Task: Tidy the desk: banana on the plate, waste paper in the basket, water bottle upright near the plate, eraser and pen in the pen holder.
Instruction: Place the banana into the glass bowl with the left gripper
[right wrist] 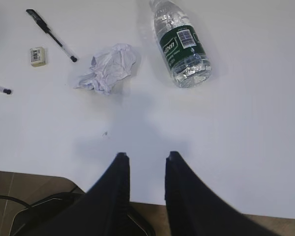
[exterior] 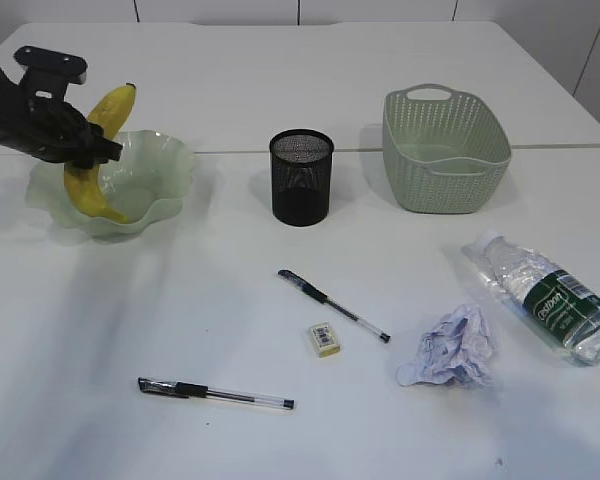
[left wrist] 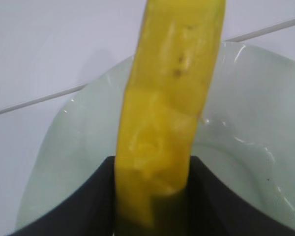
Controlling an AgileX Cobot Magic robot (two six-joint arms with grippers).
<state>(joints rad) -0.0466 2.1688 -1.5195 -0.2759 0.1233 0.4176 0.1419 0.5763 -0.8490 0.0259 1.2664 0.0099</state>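
Banana (exterior: 98, 160) in plate (exterior: 165, 160), between my left gripper (exterior: 84, 158) fingers, grip unclear; pen holder (exterior: 301, 177), basket (exterior: 445, 150) look empty.

Between the left gripper's (left wrist: 152, 196) dark fingers, the long curved yellow banana (left wrist: 167, 98) ran past the frame's top edge, blurred.

Your left gripper (left wrist: 152, 196) angles down from the arm, dark fingers (left wrist: 93, 196) flanking the banana (left wrist: 167, 108) between them; grip or release unclear. Your right gripper (right wrist: 146, 169) hovers, jaws partly spread, nothing between its fingers (right wrist: 119, 177).
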